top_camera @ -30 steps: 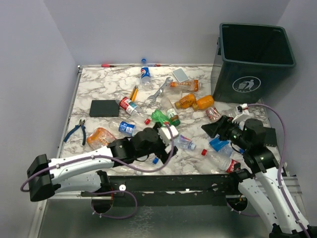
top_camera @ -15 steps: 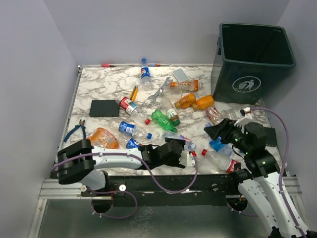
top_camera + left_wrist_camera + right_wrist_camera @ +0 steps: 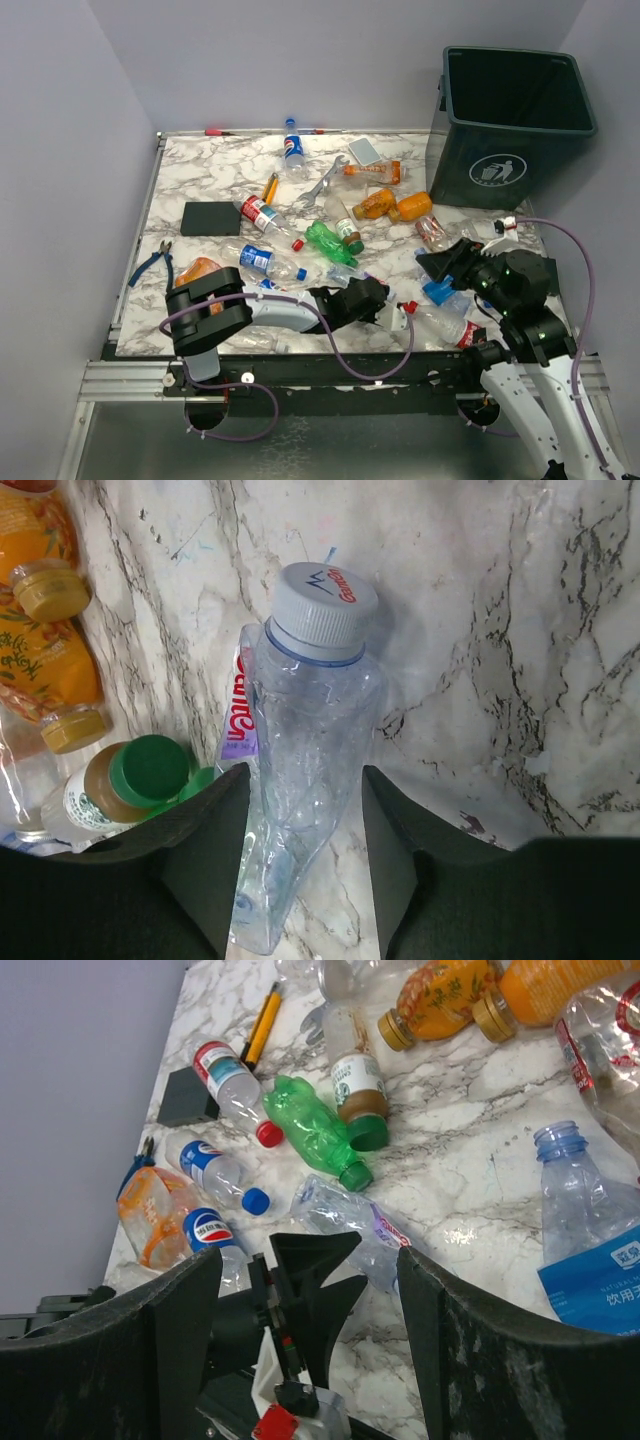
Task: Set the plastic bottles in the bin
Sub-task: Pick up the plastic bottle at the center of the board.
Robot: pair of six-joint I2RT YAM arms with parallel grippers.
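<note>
While the right gripper (image 3: 310, 1255) hangs over the near right of the marble table (image 3: 200, 180) with its fingers spread wide and nothing between them, the left gripper (image 3: 305, 780) lies low at the near edge. Its fingers flank a crumpled clear bottle (image 3: 310, 710) with a white cap, close against its sides; whether they squeeze it I cannot tell. The other bottles (image 3: 262, 213) lie scattered on the table, and the bin (image 3: 510, 170) stands at the far right corner.
</note>
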